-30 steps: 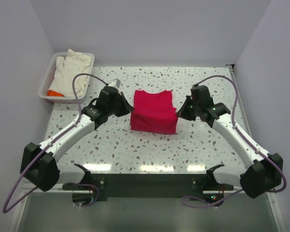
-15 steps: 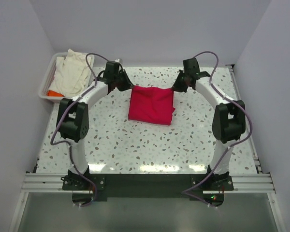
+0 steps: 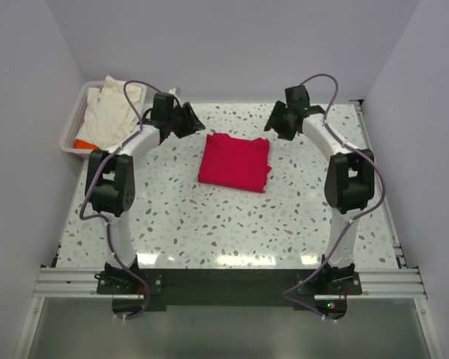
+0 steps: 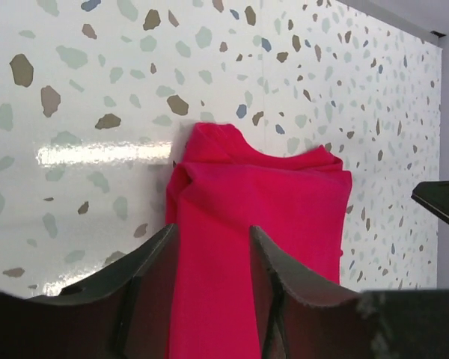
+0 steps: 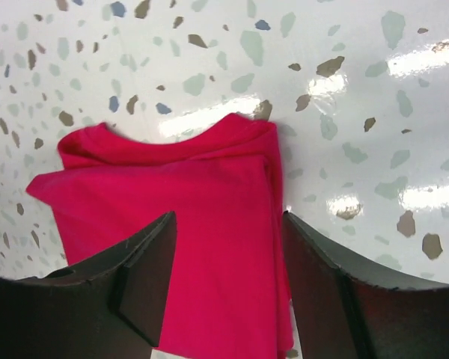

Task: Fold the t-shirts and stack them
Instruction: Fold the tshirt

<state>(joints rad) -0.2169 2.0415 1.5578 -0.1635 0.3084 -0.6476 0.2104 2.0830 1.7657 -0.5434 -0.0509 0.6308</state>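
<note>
Firstly, red t-shirt (image 3: 235,162): lay folded into a rough rectangle on the table (image 3: 209,224), near its middle and towards the far side, touching neither arm in the overhead view.
Red t-shirt's far edge: showed a rounded bump and bunched folds in both wrist views; how many layers were stacked could not be told.
Red t-shirt's near part: was hidden in both wrist views behind the dark fingers and cut off by the bottom edge.
Left end effector (image 3: 194,122): hung near the shirt's far left corner, fingers spread apart with nothing between them; the cloth showed through the gap, lying beyond it.
Right end effector (image 3: 274,123): hung near the shirt's far right corner, likewise spread wide and holding nothing.
Height of both above the table: could not be judged.
Cream t-shirt (image 3: 108,108): lay crumpled in the white tray (image 3: 69,134) at the table's far left corner, well apart from the red one.
Orange fabric (image 3: 82,143): only a sliver peeked out at the tray's near end, the rest buried under the cream cloth.
Dark shape (image 4: 441,202): poked in at the right edge of the left wrist view, too cropped to identify.
</note>
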